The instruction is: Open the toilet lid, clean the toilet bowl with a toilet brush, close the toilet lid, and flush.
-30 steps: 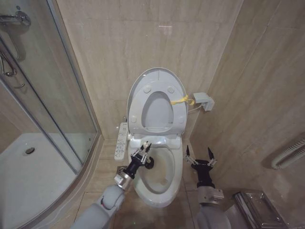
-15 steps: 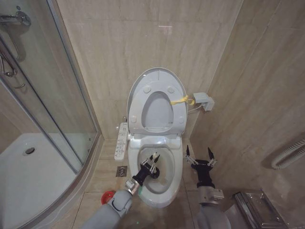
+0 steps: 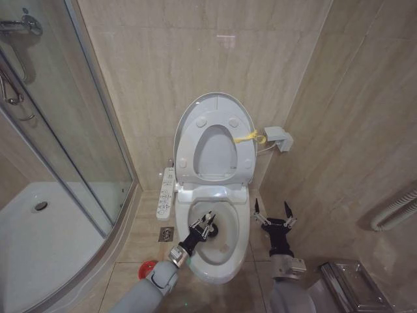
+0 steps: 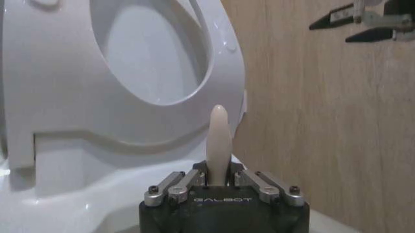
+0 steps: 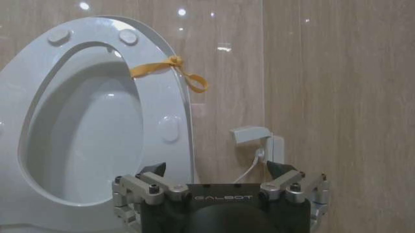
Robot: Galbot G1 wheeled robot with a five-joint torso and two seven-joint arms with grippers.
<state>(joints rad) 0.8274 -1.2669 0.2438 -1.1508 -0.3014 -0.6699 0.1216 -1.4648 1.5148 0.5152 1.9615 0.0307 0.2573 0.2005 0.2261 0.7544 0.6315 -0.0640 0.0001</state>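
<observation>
Shower enclosure glass [image 3: 71,130] at far left. On the floor tiles, red cup holder [image 3: 147,268] sits beside the left arm, just left of the bowl's front. Side button panel [image 3: 165,193] runs along the toilet's left edge.

Left gripper [image 3: 206,225] reaches over the toilet bowl [image 3: 225,264], inside the rim on its left half. Jaws pinch the toilet brush [image 4: 218,141]; in the left wrist view the thin white handle stands up between the closed fingers [image 4: 184,184]. Bristle head shows as a dark patch below the gripper, down inside the basin.

Toilet lid [image 3: 190,124] stands upright against the wall, seat [image 3: 244,160] raised against it, yellow tie [image 3: 249,137] at the right edge.

Right gripper [image 3: 273,213] hovers right of the bowl, off the toilet, jaws spread and empty. Wall box [image 3: 279,137] with cable is on the wall behind it.
</observation>
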